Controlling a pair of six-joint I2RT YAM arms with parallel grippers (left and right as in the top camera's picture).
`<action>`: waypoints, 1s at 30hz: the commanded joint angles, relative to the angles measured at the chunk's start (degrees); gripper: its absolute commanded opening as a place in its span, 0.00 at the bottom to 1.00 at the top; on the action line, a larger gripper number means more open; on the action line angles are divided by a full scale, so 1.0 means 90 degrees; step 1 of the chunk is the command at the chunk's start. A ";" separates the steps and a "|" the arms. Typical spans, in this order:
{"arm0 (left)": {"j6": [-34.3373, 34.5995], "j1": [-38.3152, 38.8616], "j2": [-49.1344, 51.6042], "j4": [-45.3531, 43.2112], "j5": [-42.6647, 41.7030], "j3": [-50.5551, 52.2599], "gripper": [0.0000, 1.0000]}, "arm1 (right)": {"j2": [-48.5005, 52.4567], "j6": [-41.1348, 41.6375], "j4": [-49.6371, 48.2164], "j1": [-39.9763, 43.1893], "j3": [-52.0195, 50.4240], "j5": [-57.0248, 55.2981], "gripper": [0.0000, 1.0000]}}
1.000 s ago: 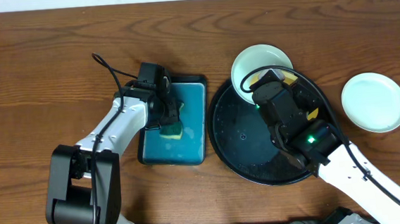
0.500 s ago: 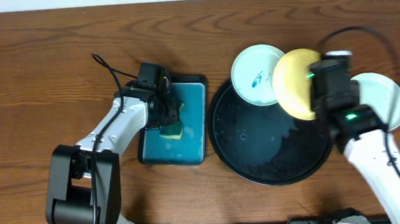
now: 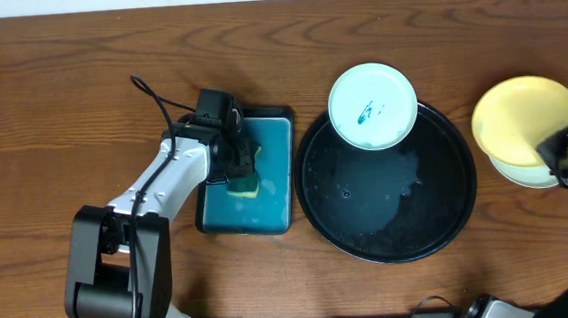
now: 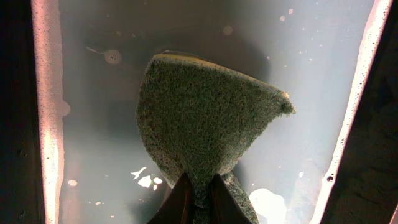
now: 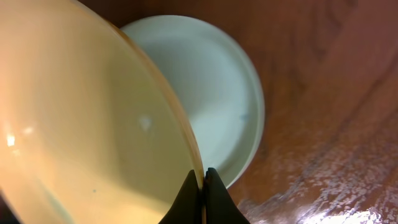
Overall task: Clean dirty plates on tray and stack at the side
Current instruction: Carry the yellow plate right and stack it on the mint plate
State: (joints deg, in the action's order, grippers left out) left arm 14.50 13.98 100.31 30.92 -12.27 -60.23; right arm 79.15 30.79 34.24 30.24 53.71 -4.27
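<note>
The right fingers (image 5: 186,199) are clenched on the yellow plate (image 3: 522,117) at its thin rim, holding it tilted over the pale mint plate (image 5: 217,81) on the desk (image 3: 58,75) beside the black tray (image 3: 368,213). That edge grip could slip, and an off-centre release could leave a crooked stack. The left fingers (image 4: 177,202) grasp the sponge (image 4: 205,118) above the teal tray (image 3: 277,200). The scribbled mint plate (image 3: 373,106) perches on the black tray's far rim and could slide off.

A rectangular teal tray (image 3: 275,170) with a dark rim lies left of the centre of the brown wooden table (image 3: 48,85), its floor wet and speckled, with a yellow, green-faced sponge (image 3: 244,187) over its middle.
</note>
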 commanded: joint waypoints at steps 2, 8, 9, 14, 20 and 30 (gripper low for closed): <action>-0.0104 -0.0022 0.0073 0.0036 0.0012 0.0087 0.07 | 0.0738 0.0253 -0.0197 0.0658 0.0114 0.0444 0.01; -0.0104 -0.0022 0.0073 0.0039 0.0012 0.0085 0.07 | 0.1039 0.0146 -0.0267 0.0780 0.0114 0.0510 0.13; -0.0104 -0.0022 0.0073 0.0036 0.0012 0.0085 0.08 | 0.1035 0.0146 -0.0321 0.0780 0.0114 0.0527 0.32; -0.0104 -0.0022 0.0073 0.0036 0.0012 0.0085 0.08 | 0.1027 -0.0262 -0.0704 0.0755 0.0114 0.1734 0.61; -0.0104 -0.0022 0.0073 0.0036 0.0012 0.0085 0.07 | 0.1027 -0.1061 -0.1292 0.0231 0.0114 0.3575 0.62; -0.0104 -0.0022 0.0073 0.0036 0.0012 0.0085 0.08 | 0.1052 -0.2688 -0.1625 -0.1936 0.0114 0.3276 0.75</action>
State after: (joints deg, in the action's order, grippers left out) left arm 14.52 13.98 100.31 30.92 -12.29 -60.23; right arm 88.75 12.75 20.25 17.74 53.78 27.09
